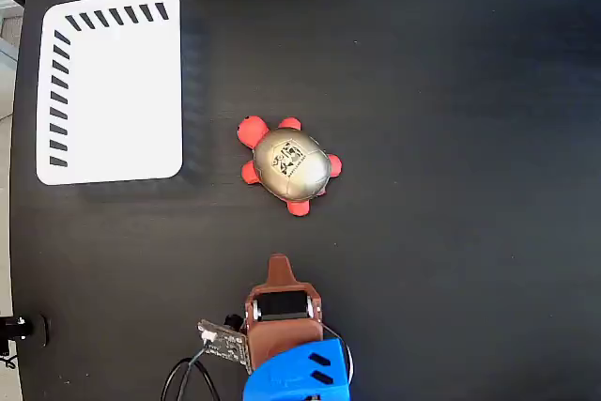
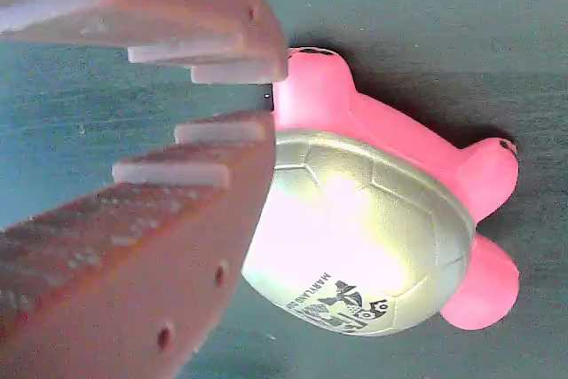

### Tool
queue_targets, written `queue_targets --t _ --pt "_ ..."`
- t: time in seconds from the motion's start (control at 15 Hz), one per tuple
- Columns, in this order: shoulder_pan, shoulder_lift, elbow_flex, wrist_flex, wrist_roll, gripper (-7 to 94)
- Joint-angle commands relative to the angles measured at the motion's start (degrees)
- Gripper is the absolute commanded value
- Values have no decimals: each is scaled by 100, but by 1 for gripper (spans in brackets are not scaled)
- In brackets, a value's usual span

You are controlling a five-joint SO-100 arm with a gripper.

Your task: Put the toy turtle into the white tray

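Observation:
The toy turtle [image 1: 289, 164] lies mid-table in the fixed view, its gold-grey shell with a dark printed mark facing up and its red head pointing upper left. The white tray [image 1: 113, 86] sits flat at the upper left, with black slanted slots along its top and left edges and nothing in it. My brown gripper [image 1: 279, 263] is below the turtle, a short gap away, tip pointing at it, slightly open and holding nothing. In the wrist view the turtle [image 2: 373, 228] fills the right side, just beyond the gripper [image 2: 273, 97], whose jaws nearly meet at the tips.
The black table's left edge [image 1: 21, 232] runs just beyond the tray. A small circuit board [image 1: 223, 343] with cables hangs off the arm's blue body [image 1: 296, 373] at the bottom. A small black fitting [image 1: 21, 328] sits at the lower left edge.

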Motion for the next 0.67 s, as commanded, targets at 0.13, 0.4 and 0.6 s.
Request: queue_targets --t 0.13,0.4,0.6 --pt "-158 62 -62 0 0 0" --pt "-264 -44 -62 -53 -123 0" --pt "-167 -1635 -448 -1116 492 0"
